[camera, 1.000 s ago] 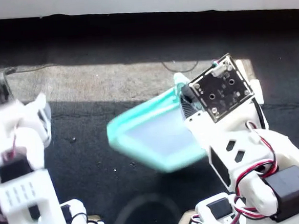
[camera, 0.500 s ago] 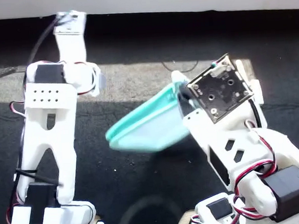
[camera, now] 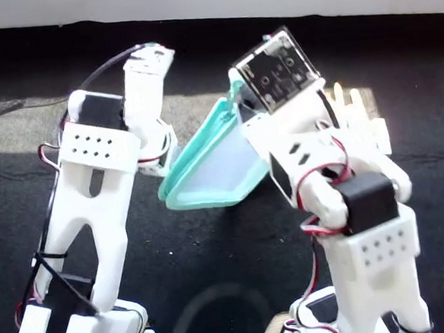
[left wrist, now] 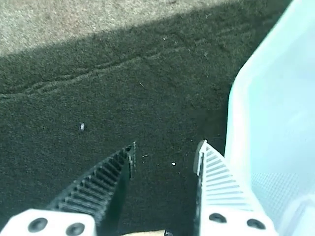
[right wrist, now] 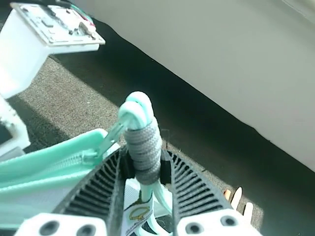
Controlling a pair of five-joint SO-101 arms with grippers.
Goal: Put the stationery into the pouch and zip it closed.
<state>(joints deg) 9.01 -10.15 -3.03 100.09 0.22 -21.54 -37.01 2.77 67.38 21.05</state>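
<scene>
Pouch (camera: 207, 175), mint, hanging tilted between both arms over dark tabletop (camera: 175, 253). Can't tell if its lower corner touches the cloth. Right pincer (right wrist: 142, 158) clamped on grey-wrapped pull cord (right wrist: 141, 140) at zipper end, and I see the cord loop poking out past the tips. Left pincer (left wrist: 165, 153) apart, nothing in it, pointing down at tabletop. Its white finger (left wrist: 216, 182) just beside pouch edge, contact unclear. Pale stick-like items (camera: 355, 108) on tabletop beyond right arm.
</scene>
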